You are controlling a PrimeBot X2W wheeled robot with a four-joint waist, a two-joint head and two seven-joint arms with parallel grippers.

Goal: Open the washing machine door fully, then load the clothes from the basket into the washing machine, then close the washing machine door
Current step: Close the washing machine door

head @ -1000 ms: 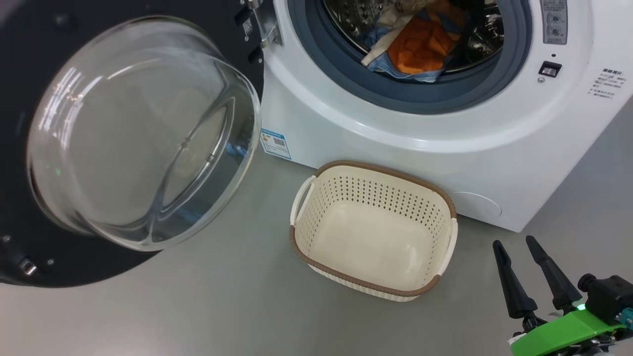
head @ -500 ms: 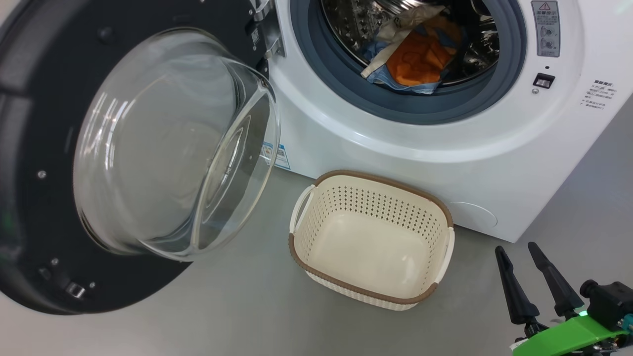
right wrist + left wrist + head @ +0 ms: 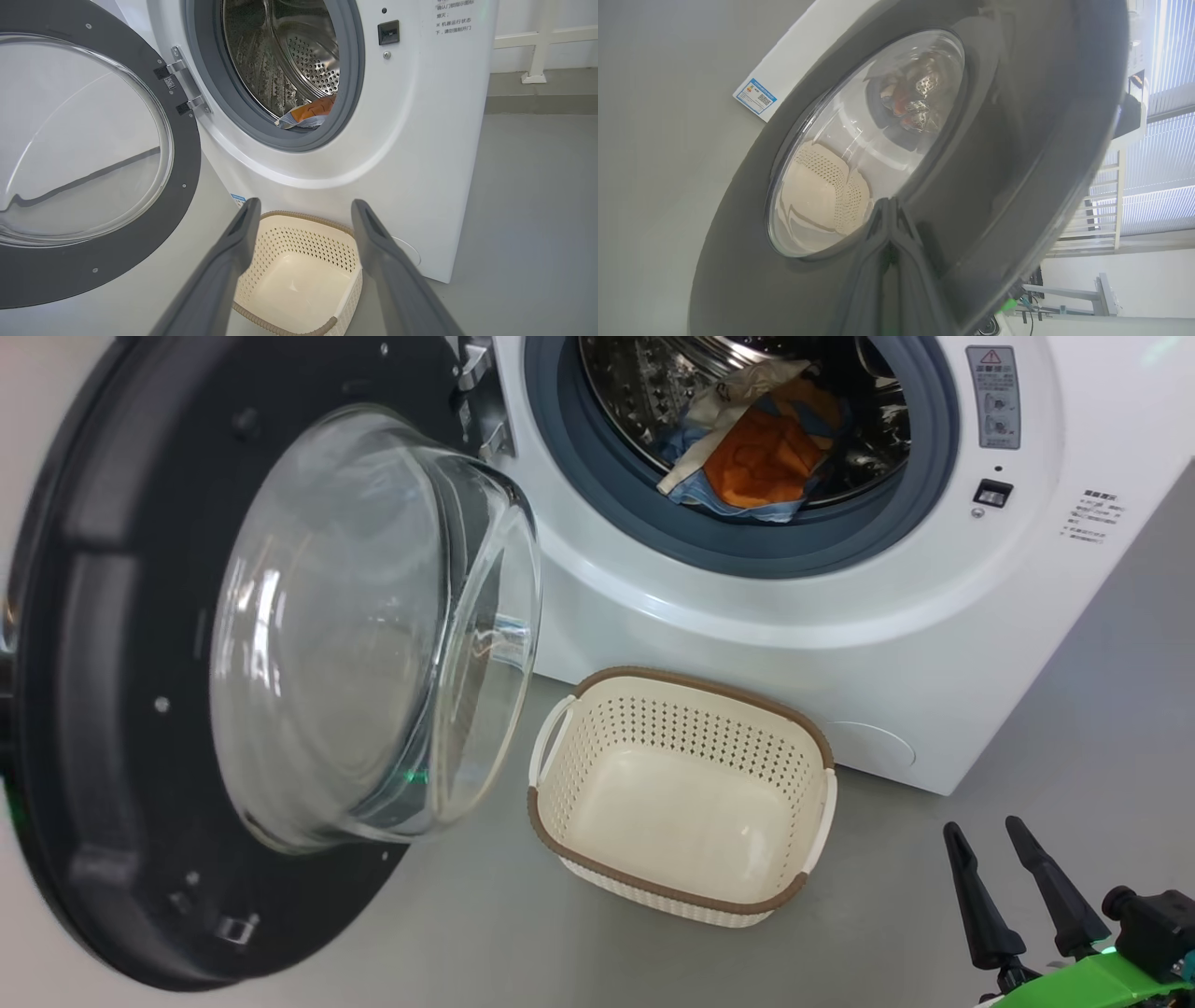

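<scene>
Head view, far left: the big round glossy black door with the bulging glass bowl [image 3: 308,644] stands partly open, and the left claw [image 3: 888,205] is clenched empty against its outer face. The blue and orange clothes [image 3: 756,457] are in the white front-loading washing machine [image 3: 747,616], with the cream perforated plastic basket [image 3: 700,683] bare on the floor in front. The right claw [image 3: 982,827] is spread wide, idle. Looks like door-closing time: it needs a steady shove till the latch catches.

The right gripper [image 3: 304,206] has two grey fingers [image 3: 224,261] rising from the bottom edge, spread wide apart. Between them sits a cream perforated basket [image 3: 299,280], its bottom bare, on the grey floor [image 3: 537,210] just in front of a white washing machine [image 3: 420,140]. The machine's round dark door [image 3: 140,261] stands open on hinges [image 3: 187,86] at the view's left, and orange and pale clothes [image 3: 308,114] lie at the front lip of the steel drum [image 3: 289,56].
</scene>
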